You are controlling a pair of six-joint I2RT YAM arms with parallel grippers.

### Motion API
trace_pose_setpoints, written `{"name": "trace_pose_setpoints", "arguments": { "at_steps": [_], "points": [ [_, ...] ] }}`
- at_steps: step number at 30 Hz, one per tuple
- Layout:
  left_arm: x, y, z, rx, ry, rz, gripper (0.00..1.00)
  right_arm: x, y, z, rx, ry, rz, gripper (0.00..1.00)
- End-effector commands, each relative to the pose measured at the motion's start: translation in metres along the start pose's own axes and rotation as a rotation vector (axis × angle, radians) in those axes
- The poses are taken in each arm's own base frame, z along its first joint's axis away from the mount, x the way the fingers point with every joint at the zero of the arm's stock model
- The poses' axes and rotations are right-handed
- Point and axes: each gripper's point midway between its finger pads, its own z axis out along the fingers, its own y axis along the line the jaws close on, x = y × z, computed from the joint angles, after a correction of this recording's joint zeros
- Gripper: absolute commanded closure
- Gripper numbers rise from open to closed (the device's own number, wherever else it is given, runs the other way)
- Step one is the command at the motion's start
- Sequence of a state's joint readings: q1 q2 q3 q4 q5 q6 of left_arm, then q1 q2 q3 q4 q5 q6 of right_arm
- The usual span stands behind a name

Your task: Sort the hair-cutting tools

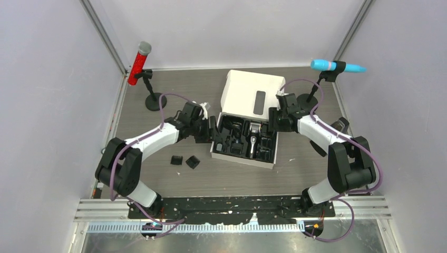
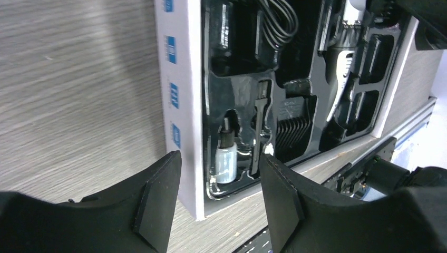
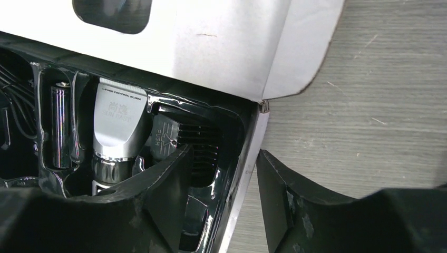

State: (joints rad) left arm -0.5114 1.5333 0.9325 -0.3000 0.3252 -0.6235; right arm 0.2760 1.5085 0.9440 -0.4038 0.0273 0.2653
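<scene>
The black-and-silver clipper lies in the black tray of the white box. Two small black comb attachments sit on the table left of the box. My left gripper is open and straddles the box's left wall near its front corner, touching nothing. In the left wrist view a comb attachment rests in a tray pocket beside the clipper. My right gripper is open astride the box's right wall, one finger over a seated comb attachment next to the clipper head.
The box lid stands open behind the tray. A red microphone on a stand is at the back left, a blue one at the back right. The tray also holds an oil bottle, a small brush and a coiled cable.
</scene>
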Motion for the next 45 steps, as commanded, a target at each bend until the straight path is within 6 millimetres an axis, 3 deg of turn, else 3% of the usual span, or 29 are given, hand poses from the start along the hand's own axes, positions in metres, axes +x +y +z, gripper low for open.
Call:
{"name": "trace_pose_setpoints", "arguments": {
  "at_steps": [1,6,10,19,23,38,45],
  "points": [
    [0.013,-0.02,0.001,0.089,0.014,-0.02,0.42,-0.007,0.035,0.004,-0.168,-0.033,-0.085,0.44],
    [0.031,-0.021,-0.01,0.119,-0.015,-0.067,0.43,-0.006,0.064,0.007,-0.231,-0.028,-0.157,0.47],
    [0.035,-0.01,-0.02,0.079,-0.07,-0.081,0.43,-0.01,0.081,0.007,-0.253,-0.041,-0.178,0.47],
    [0.039,-0.001,-0.021,0.047,-0.09,-0.103,0.43,-0.024,0.092,-0.007,-0.268,-0.077,-0.178,0.3],
    [0.038,0.002,-0.022,0.036,-0.102,-0.104,0.43,-0.024,0.09,-0.009,-0.223,-0.081,-0.195,0.28],
    [0.037,0.003,-0.023,0.03,-0.114,-0.102,0.43,-0.001,0.055,0.023,0.044,0.012,-0.249,0.28],
    [0.035,0.004,-0.026,0.023,-0.133,-0.101,0.43,0.005,0.047,0.031,0.091,0.036,-0.25,0.28]
  ]
}}
